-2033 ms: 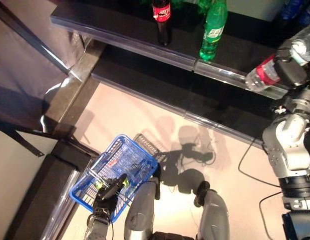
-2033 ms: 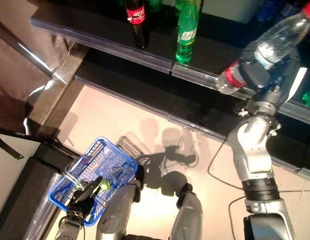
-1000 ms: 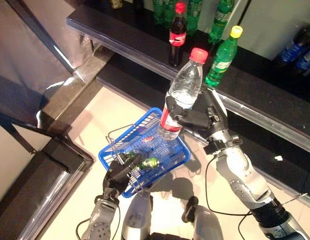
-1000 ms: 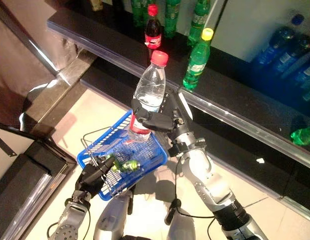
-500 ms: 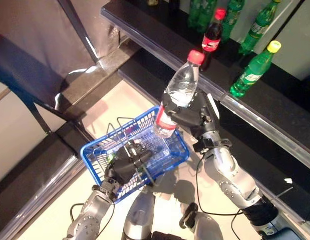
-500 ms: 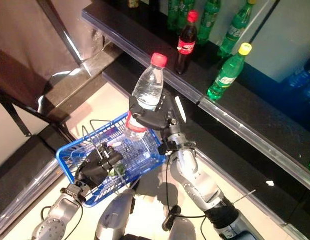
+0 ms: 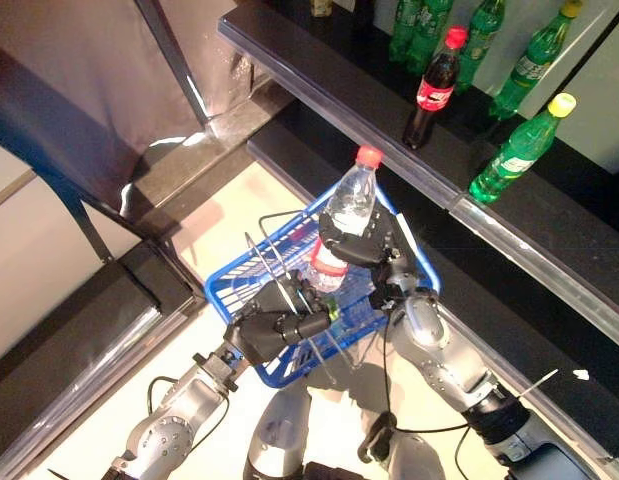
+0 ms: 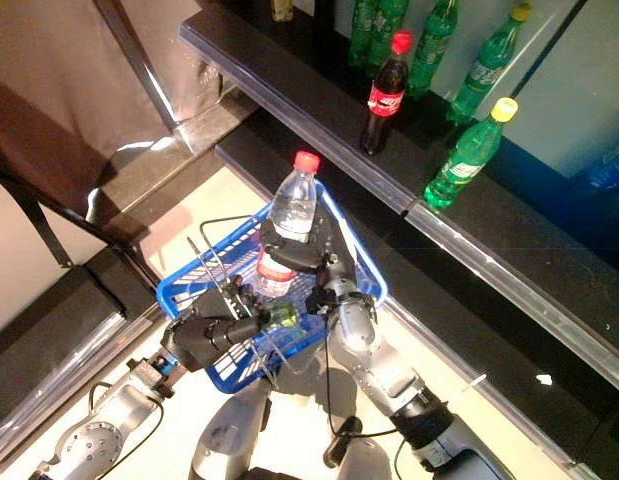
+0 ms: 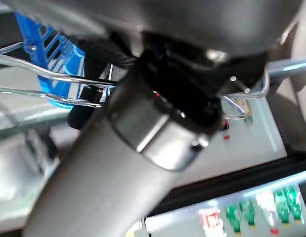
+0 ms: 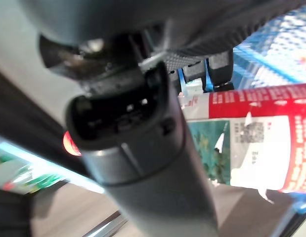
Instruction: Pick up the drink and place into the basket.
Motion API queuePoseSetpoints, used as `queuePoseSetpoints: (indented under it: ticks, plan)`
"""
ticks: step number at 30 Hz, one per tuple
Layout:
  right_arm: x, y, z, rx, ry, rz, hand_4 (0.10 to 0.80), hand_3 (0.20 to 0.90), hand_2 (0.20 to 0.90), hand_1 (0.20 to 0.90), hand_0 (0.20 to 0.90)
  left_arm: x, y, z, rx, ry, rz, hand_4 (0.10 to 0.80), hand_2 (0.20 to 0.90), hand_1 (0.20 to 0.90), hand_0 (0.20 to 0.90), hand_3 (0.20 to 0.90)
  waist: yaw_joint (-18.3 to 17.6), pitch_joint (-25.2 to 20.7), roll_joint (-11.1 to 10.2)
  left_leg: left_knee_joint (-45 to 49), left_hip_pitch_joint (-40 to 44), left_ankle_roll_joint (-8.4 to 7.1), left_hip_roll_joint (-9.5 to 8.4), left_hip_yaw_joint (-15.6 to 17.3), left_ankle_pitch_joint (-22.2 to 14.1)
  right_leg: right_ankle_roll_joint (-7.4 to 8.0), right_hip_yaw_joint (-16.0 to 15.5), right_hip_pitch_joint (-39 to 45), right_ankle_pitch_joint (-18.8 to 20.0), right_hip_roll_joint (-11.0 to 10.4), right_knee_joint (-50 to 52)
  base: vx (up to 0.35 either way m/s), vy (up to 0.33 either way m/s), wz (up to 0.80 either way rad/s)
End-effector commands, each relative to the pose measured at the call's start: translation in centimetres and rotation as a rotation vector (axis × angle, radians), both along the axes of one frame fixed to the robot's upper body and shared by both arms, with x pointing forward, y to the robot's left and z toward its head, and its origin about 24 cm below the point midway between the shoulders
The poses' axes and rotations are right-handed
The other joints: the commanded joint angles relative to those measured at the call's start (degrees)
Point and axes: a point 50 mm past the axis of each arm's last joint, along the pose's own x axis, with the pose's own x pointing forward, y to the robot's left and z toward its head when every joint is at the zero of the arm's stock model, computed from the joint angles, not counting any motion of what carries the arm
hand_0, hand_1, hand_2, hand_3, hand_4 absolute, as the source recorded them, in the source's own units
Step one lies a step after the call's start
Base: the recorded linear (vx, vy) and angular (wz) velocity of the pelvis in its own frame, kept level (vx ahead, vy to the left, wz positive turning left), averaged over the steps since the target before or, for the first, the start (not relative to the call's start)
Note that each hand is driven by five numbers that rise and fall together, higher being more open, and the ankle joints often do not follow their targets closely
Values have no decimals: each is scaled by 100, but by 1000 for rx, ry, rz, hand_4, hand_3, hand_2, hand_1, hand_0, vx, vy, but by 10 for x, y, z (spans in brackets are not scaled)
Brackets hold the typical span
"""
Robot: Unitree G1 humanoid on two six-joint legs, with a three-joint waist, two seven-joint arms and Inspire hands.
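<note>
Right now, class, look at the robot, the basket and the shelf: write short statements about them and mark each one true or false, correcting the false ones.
1. The right hand is wrapped round a clear water bottle with a red cap. True.
2. The bottle lies flat on the floor. False: it is held roughly upright over the blue basket.
3. The left hand grips the basket's wire handle. True.
4. The basket is red. False: it is blue.
5. A dark cola bottle stands on the shelf with green bottles. True.
</note>
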Motion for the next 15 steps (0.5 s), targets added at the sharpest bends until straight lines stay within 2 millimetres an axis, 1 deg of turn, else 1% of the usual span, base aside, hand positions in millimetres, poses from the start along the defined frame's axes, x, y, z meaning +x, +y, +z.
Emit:
queuePoseSetpoints:
  ticks: [1,5,6,8,9,10,11,12,13,15]
  plan:
    - [4,33,32,-7,-233,66,100,200,300,300,300,-22,-30,90,-372,-513,-273,100,300,300,300,200,112,-1572,75,483,40,-21,-292,-181,-519,-500,-303,178,818,311,-924,17,17,25]
    - [10,19,7,-84,-171,-23,100,200,300,300,300,-25,-25,87,-380,-502,-284,100,300,300,300,200,202,-1567,122,483,10,-25,-332,-269,-515,-512,-390,158,800,287,-879,9,9,8]
    - [10,17,4,-88,-167,-31,100,200,300,300,300,-25,-25,86,-382,-500,-285,100,300,300,300,200,209,-1563,125,483,4,-25,-337,-278,-516,-512,-399,150,797,284,-872,-1,1,9]
    - [10,8,-9,-101,-122,-80,100,200,300,300,300,-28,-23,83,-395,-498,-309,100,300,300,300,200,247,-1530,144,487,-17,-22,-348,-322,-528,-508,-441,115,785,265,-824,-4,-4,9]
    - [10,7,-12,-104,-115,-88,100,200,300,300,300,-29,-23,83,-397,-499,-314,100,300,300,300,200,253,-1523,147,495,-26,-22,-353,-330,-530,-509,-444,111,784,262,-817,-3,-8,8]
    - [9,3,-22,-109,-86,-104,100,200,300,300,300,-30,-23,82,-402,-503,-331,100,300,300,300,200,270,-1502,157,501,-46,-18,-369,-357,-535,-509,-449,93,779,262,-799,-4,-7,4]
    - [9,3,-23,-110,-83,-106,100,200,300,300,300,-30,-23,82,-404,-504,-333,100,300,300,300,200,272,-1501,158,500,-47,-18,-370,-359,-535,-508,-450,92,779,262,-798,-4,-9,4]
    - [9,1,-28,-112,-63,-115,100,200,300,300,300,-31,-24,82,-412,-503,-346,100,300,300,300,200,281,-1489,165,500,-48,-18,-375,-373,-538,-506,-458,90,780,259,-792,-4,-7,6]
    - [6,0,-38,-103,-21,-124,100,200,300,300,300,-33,-25,81,-427,-507,-368,100,300,300,300,200,291,-1465,181,494,-55,-15,-384,-390,-542,-501,-468,77,783,255,-785,-9,-8,9]
    - [2,0,-51,-78,38,-126,100,200,300,300,300,-35,-27,81,-442,-521,-398,100,300,300,300,200,292,-1433,195,480,-71,-10,-389,-397,-540,-497,-471,53,789,255,-783,-23,-5,8]
